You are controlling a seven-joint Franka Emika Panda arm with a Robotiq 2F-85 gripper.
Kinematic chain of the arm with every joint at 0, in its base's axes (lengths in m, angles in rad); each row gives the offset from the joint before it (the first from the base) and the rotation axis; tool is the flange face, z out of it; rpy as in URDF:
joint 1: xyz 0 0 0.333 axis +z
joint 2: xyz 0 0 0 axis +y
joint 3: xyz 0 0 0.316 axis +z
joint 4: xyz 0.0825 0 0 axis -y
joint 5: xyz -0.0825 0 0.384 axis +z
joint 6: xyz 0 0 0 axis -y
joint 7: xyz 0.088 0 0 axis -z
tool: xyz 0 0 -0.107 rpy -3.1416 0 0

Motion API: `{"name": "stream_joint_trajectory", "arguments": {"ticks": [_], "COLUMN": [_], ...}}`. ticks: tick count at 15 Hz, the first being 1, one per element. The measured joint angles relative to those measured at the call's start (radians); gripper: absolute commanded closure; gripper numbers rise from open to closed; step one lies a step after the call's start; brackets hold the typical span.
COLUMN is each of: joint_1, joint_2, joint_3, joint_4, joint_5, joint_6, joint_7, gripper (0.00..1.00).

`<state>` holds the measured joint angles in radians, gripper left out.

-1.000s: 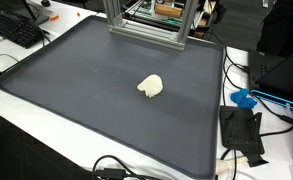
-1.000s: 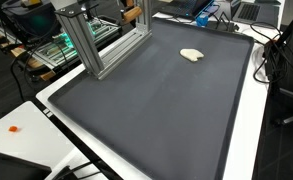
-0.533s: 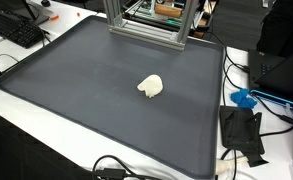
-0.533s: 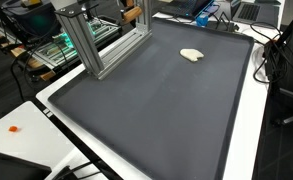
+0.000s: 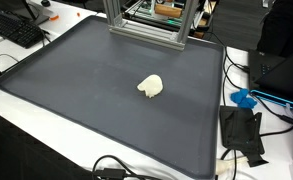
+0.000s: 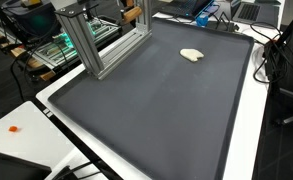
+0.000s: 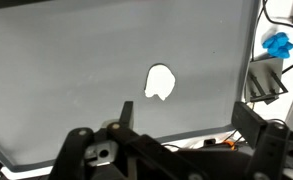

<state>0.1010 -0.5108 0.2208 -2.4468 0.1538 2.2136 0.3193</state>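
A small cream-white lump (image 5: 151,86) lies alone on a large dark grey mat (image 5: 76,80); it also shows in an exterior view (image 6: 191,55) near the mat's far end. In the wrist view the lump (image 7: 160,82) sits below and ahead of my gripper (image 7: 183,120), well apart from it. The two dark fingers stand wide apart with nothing between them. The gripper and arm are out of sight in both exterior views.
An aluminium frame (image 5: 146,25) stands at the mat's edge and also shows in an exterior view (image 6: 96,40). A keyboard (image 5: 16,28) lies beyond one corner. A blue object (image 5: 244,98) and black plates (image 5: 241,130) with cables lie beside the mat.
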Motion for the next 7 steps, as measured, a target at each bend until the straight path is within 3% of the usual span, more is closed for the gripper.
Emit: {"name": "stream_joint_trajectory", "arguments": {"ticks": [7], "joint_1": [0.000], "joint_2": [0.098], "joint_3": [0.002], "joint_4": [0.040], "joint_5": [-0.004], "joint_6": [0.040], "joint_7": [0.008], "gripper": [0.00]}}
